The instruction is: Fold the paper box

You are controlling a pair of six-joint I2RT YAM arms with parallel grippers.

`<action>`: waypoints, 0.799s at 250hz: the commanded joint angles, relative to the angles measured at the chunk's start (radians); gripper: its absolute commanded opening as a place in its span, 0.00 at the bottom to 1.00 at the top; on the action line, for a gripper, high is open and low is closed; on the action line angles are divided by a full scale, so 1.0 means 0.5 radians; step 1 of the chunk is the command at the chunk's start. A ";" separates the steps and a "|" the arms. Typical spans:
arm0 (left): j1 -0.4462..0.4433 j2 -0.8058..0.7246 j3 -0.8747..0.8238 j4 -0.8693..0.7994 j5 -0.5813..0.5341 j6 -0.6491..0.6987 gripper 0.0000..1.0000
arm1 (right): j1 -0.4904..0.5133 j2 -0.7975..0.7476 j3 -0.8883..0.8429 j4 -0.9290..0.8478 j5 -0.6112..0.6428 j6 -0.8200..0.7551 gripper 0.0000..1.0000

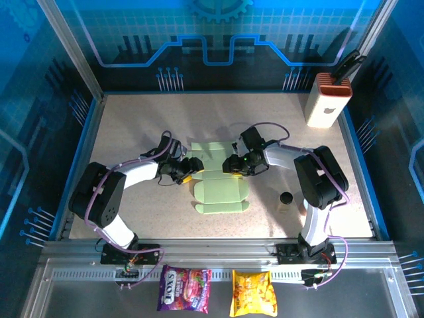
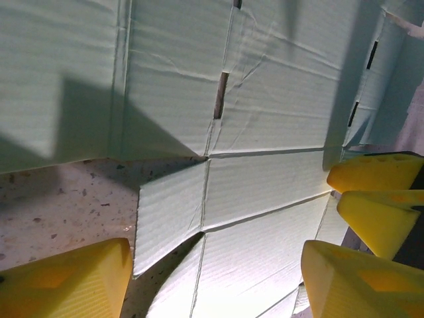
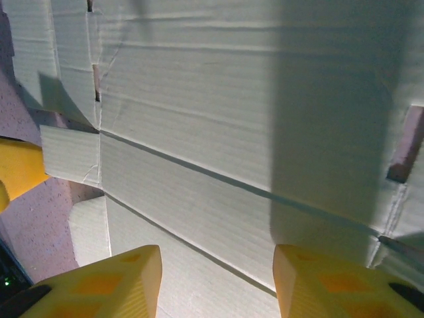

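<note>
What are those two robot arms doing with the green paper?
They are getting ready to fold a paper box. It lies on the table as a cut-out sheet, mostly flat. The left gripper is at its left side and the right gripper is at its right side. Both grippers are open, with nothing pinched yet.

Pictured are the left arm (image 1: 109, 192) and right arm (image 1: 321, 179), each made up of black joint housings and white link shells, strung with purple cables (image 1: 273, 125), and tipped by the left gripper (image 1: 186, 173) and right gripper (image 1: 232, 169), which are fitted with blunt, wedge-shaped yellow fingers (image 2: 66, 278).
</note>
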 commanded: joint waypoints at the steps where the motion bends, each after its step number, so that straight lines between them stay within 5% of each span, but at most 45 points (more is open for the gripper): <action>1: -0.021 -0.023 0.080 -0.065 0.040 0.008 0.69 | -0.028 0.048 -0.050 0.025 -0.006 -0.021 0.48; 200: -0.194 0.096 0.301 -0.122 0.054 -0.004 0.65 | -0.035 0.063 -0.117 0.072 -0.024 -0.027 0.43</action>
